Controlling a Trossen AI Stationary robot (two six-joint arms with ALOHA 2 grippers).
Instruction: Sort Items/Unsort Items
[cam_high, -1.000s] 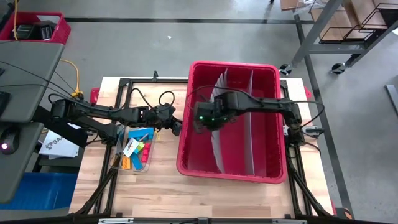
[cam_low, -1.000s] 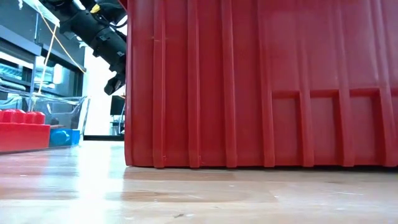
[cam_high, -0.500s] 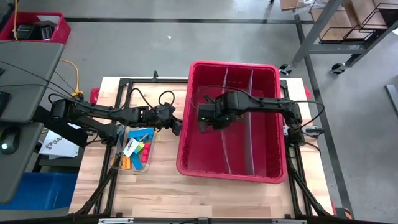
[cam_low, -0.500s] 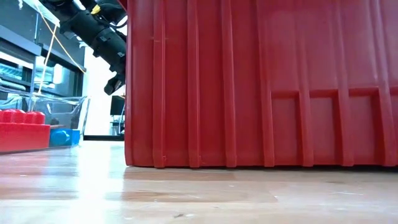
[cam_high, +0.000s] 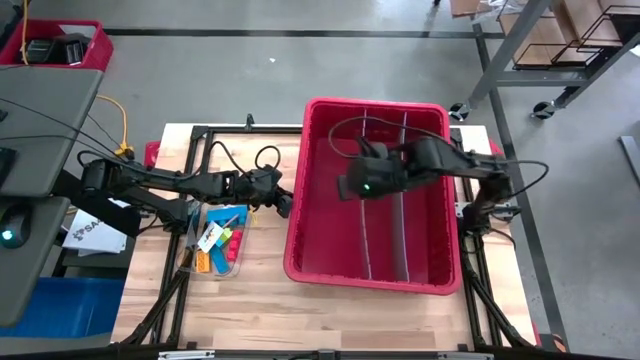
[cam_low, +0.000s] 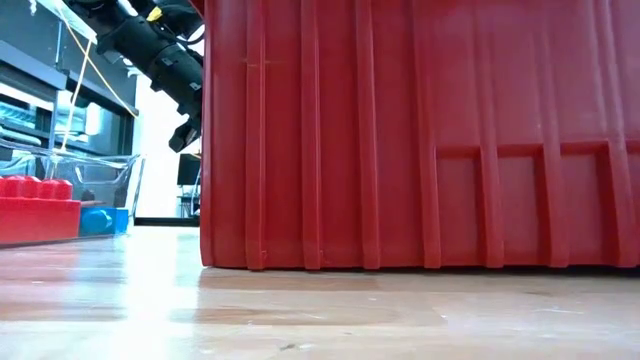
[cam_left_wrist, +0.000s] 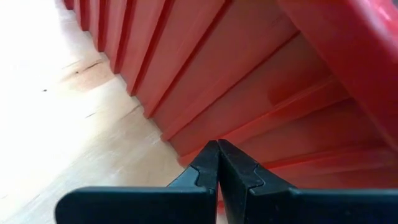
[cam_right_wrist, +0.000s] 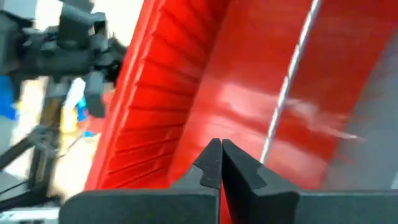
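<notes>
High view: right gripper (cam_high: 350, 186) hangs over the left compartment of the red bin (cam_high: 440, 250), jaws together and empty, arm reaching in from the right rim with its wrist above the first of two thin dividers (cam_high: 364, 225); risk, as a judgement: a sweep at this height could catch or flex that divider. Left gripper (cam_high: 284, 205) sits just outside the bin's left wall, jaws together, arm stretched level across the table (cam_high: 260, 300); the items (cam_high: 220, 245), coloured blocks and dark sticks, lie in a small clear tray (cam_high: 238, 262) beside it, none in the bin, so sorting looks barely begun. Low view: bin wall fills the picture; left arm slants down toward it, gripper near the wall; a further advance risks shoving the bin. Left wrist view: fingertips (cam_left_wrist: 208, 163) pressed shut, pointing at the foot of the ribbed wall, very near it; nothing held. Right wrist view: fingertips (cam_right_wrist: 212, 163) shut, empty, aimed down at the bin floor beside a divider; closed jaws cannot take an item until parted
</notes>
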